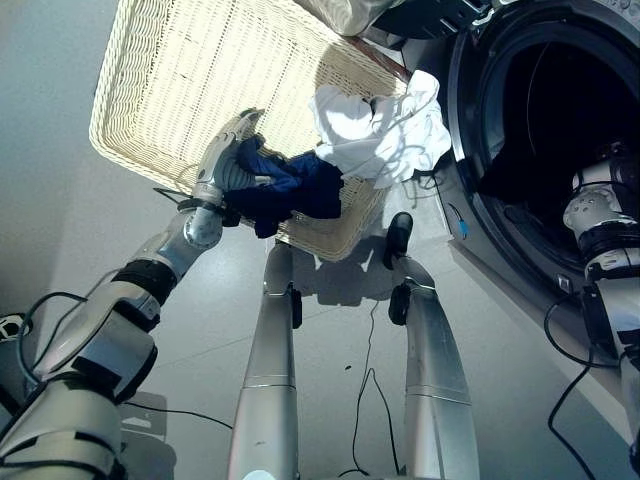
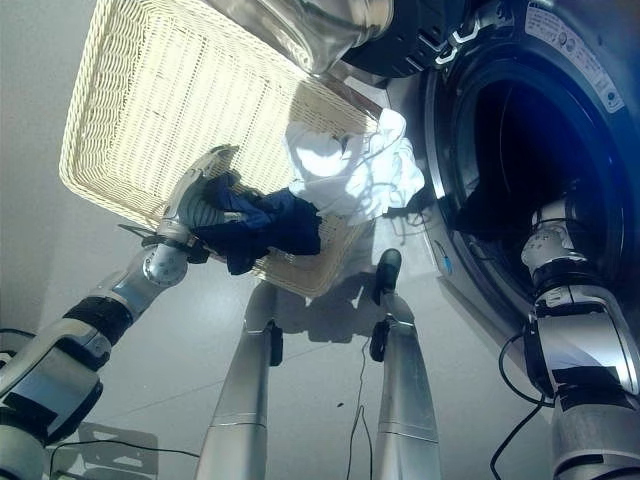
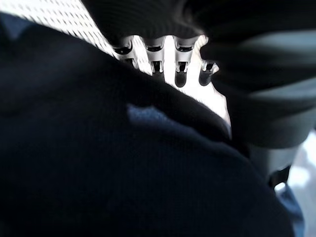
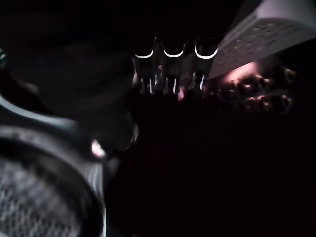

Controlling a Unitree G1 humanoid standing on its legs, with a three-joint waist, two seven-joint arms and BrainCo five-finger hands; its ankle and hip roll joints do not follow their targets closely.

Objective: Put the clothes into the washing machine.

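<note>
My left hand (image 1: 222, 168) is spread open over a dark blue garment (image 1: 292, 192) at the near rim of the cream wicker basket (image 1: 170, 75). In the left wrist view the dark cloth (image 3: 123, 163) lies under my fingers (image 3: 180, 74). A white garment (image 1: 378, 132) is heaped on the basket's right corner, beside the washing machine. The machine's round opening (image 1: 560, 120) gapes dark on the right. My right arm (image 1: 598, 212) reaches into it, and my right hand (image 4: 170, 74) is inside the dim perforated drum (image 4: 256, 37).
The machine's glass door (image 2: 315, 25) hangs open above the basket's far right corner. The basket sits on a pale grey floor (image 1: 60, 200) that stretches to its left and toward me.
</note>
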